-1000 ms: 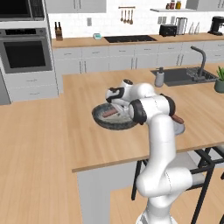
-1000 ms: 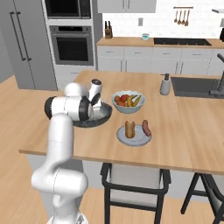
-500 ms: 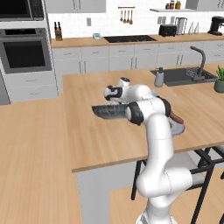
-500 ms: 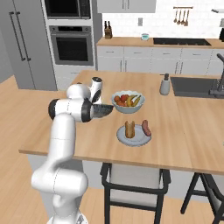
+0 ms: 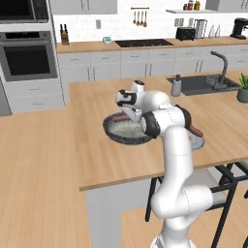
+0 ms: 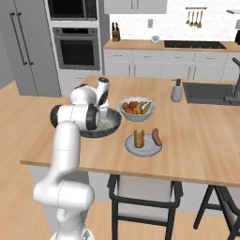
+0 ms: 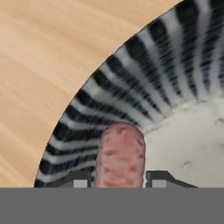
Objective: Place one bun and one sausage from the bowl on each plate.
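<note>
Hand view shows the jaws clamped on a sausage (image 7: 120, 153) just above the bowl (image 7: 131, 92) near its ribbed wall. One plate (image 6: 143, 145), right of the bowl, already holds a bun and sausage. Next likely calls for lifting clear and carrying toward the other plate.

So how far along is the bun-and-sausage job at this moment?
One plate already carries a bun and a sausage. In hand: the fingers are shut on another sausage over the dark bowl. Left: getting that sausage onto the second plate, which I cannot make out here.
</note>
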Robot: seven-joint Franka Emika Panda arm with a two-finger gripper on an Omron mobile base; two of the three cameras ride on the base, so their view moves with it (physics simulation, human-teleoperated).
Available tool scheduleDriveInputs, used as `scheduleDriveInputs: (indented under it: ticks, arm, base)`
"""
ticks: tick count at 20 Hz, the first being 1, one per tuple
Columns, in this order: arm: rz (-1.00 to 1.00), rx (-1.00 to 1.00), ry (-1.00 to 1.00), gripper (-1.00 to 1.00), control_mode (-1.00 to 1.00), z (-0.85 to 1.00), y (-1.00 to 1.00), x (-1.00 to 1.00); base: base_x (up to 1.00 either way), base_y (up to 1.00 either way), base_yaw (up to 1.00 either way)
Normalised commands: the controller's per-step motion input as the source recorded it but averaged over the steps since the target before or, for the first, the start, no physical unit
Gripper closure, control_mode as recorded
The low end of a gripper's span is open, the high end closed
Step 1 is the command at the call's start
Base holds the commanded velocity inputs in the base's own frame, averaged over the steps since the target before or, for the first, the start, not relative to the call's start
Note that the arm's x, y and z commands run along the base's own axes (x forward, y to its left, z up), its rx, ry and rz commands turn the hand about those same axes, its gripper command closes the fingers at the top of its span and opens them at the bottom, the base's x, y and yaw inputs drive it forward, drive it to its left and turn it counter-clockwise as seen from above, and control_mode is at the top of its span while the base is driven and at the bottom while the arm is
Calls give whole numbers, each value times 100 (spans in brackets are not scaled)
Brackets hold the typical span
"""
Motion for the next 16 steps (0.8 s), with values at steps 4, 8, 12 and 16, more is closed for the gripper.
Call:
scheduleDriveInputs:
  ticks: [4,8,12,16]
  arm:
    - [0,0,-1,100,-100,50,0,-37]
    - [0,0,-1,100,-100,46,-19,-71]
    - [1,-1,-1,100,-100,49,-54,-97]
    - [12,-6,-3,100,-100,36,-56,-100]
  base:
    - [0,0,0]
    - [0,0,0]
    - [0,0,0]
    - [0,0,0]
